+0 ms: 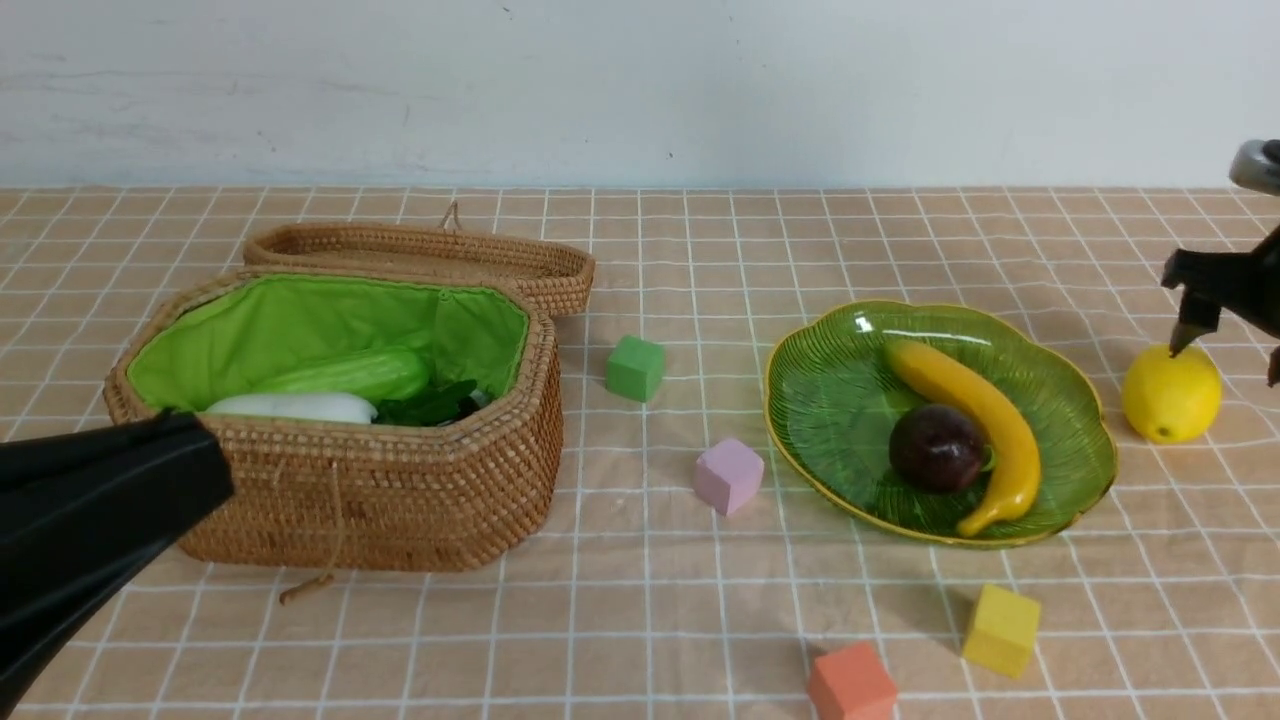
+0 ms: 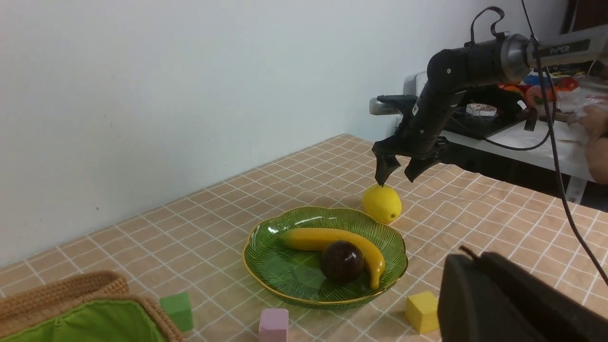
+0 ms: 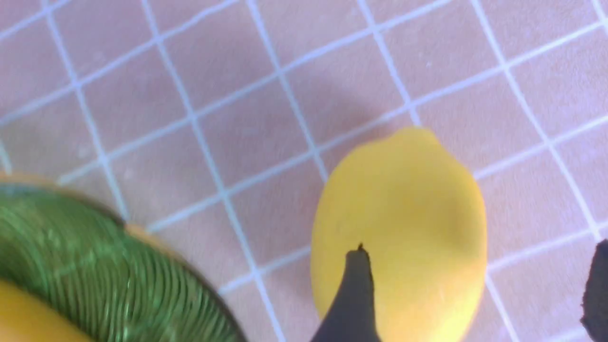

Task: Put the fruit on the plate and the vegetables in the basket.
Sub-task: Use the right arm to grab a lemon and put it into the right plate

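Observation:
The yellow lemon (image 1: 1172,393) lies on the cloth just right of the green glass plate (image 1: 830,400). The banana (image 1: 975,420) and the dark mangosteen (image 1: 936,447) lie on the plate. My right gripper (image 1: 1230,360) is open and hangs just above the lemon (image 3: 403,228), one finger over its top, the other off to its side. The wicker basket (image 1: 400,500) holds the white radish (image 1: 295,407) and the light green cucumber. Eggplant and carrot are hidden. My left gripper (image 1: 190,440) is shut and empty, in front of the basket's near left corner.
The basket lid (image 1: 420,255) lies behind the basket. A green cube (image 1: 635,368) and a pink cube (image 1: 729,475) sit between basket and plate. A yellow cube (image 1: 1001,630) and an orange cube (image 1: 852,685) sit near the front edge.

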Available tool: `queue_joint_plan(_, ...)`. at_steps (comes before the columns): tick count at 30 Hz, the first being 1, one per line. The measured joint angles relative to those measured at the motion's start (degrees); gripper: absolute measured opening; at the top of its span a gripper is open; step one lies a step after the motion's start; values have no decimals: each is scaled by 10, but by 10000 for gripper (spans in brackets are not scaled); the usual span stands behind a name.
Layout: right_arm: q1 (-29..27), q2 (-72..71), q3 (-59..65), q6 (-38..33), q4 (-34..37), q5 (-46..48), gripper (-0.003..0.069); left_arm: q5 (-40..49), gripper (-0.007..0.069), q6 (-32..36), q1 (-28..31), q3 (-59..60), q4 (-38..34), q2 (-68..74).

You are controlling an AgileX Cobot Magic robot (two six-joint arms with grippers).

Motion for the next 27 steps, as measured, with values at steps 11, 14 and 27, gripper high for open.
queue_joint_plan(11, 1, 70, -18, -5, 34, -71, 594, 23, 8, 0, 0, 0, 0, 0)
queue_joint_plan(14, 1, 72, -19, -24, 36, -73, 570, 25, 8, 0, 0, 0, 0, 0)
queue_joint_plan(27, 1, 46, -12, -80, 58, -13, 564, 28, 8, 0, 0, 0, 0, 0)
